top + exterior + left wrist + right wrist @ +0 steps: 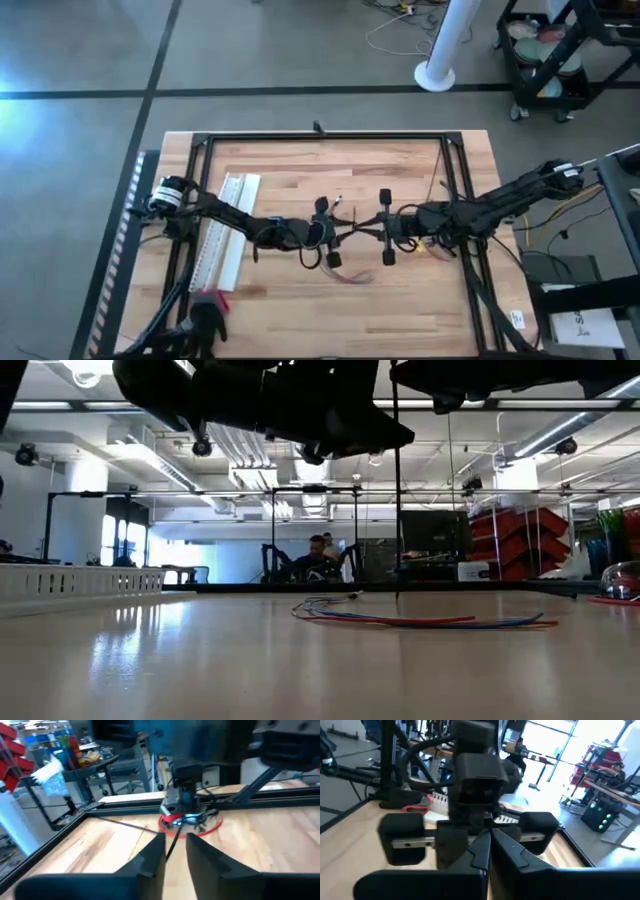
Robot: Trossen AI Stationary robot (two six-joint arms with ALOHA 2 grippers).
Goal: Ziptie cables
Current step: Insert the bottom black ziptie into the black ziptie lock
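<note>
Two robot arms meet at the middle of a wooden table (pixel 290 165).

The left gripper (pixel 327 232) is open around a thin dark strand, fingers (pixel 150 857) slightly parted. The cables (pixel 345 270) lie loose just below it. The right gripper (pixel 385 228) faces it, fingers (pixel 515 852) closed on that strand.

Lighting: bright, even indoor light from ceiling strip lamps (pixel 160 470) and large windows (pixel 555 740) behind the table (pixel 300 300); high view evenly lit with soft, faint shadows under the arms. Low view: pale glare streaks across the tabletop, arms overhead reduced to black silhouettes against the lit room. Wrist views: motion blur throughout, near fingers (pixel 150 860) soft and out of focus, window area washed out.
</note>
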